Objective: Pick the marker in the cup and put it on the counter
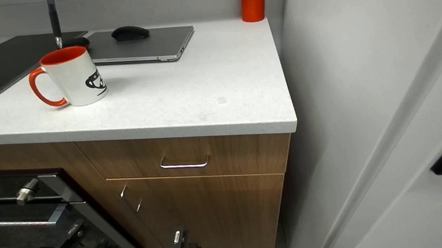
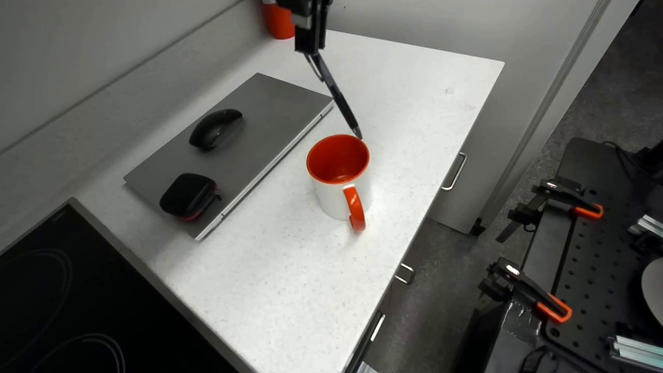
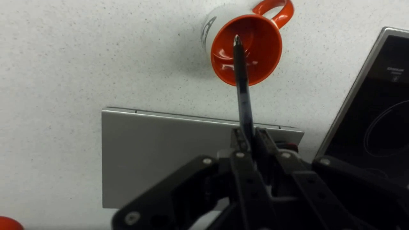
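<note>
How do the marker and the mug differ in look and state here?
The marker is thin and mostly dark; the mug is wide, mostly white outside, red inside. The marker hangs tip down, gripped by the hand; the mug stands upright on the counter, ungripped.

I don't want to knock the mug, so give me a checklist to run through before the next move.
1. End effector shut on the pen: ok in the wrist view.
2. Pen out of the mug: ok, none of it shows inside in an exterior view.
3. Gap between pen and mug: cannot tell, they look close in both exterior views.
4. Mug upright: ok, standing on the counter.
5. Pen lying flat: not ok, it points downward.
6. Place to lay the pen: ok, I'd judge; counter shows beside the laptop.
</note>
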Motion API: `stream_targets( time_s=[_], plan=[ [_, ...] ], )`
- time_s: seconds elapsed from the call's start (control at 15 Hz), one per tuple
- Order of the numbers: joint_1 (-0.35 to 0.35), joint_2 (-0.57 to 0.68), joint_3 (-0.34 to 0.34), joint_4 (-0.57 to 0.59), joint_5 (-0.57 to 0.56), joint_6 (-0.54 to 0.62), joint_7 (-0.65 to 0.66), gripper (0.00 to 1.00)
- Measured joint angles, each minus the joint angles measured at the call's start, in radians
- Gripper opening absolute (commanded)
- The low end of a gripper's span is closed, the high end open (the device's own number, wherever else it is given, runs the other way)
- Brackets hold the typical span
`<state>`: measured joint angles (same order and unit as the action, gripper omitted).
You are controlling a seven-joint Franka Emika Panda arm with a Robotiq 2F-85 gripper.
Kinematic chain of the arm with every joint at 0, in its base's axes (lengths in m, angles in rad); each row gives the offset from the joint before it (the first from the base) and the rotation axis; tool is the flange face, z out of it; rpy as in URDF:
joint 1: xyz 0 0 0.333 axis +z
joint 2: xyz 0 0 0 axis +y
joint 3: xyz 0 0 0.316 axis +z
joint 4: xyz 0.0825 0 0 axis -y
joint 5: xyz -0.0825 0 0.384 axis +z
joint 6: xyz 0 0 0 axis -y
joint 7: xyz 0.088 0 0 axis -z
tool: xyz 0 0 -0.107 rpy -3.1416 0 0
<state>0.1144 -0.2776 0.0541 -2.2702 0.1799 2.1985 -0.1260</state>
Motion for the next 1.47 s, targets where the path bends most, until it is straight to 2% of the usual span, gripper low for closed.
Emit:
stream_targets(
  time_s=[0.27, 0.47, 0.73, 1.07, 1.4, 1.47],
  plan=[
    [-0.022, -0.089, -0.020, -0.007, -0.072, -0.154, -0.002, 0.03],
    [-0.050, -0.065, -0.022, -0.022, -0.130, -0.191, 0.011, 0.03],
    [-0.077, 0.045, -0.024, -0.042, -0.152, -0.116, 0.033, 0.03],
    [-0.100, 0.194, -0.035, -0.043, -0.153, 0.047, 0.079, 0.03],
    [-0.111, 0.284, -0.058, -0.043, -0.154, 0.168, 0.128, 0.03],
    [-0.111, 0.295, -0.062, -0.042, -0.156, 0.183, 0.141, 0.37]
  ],
)
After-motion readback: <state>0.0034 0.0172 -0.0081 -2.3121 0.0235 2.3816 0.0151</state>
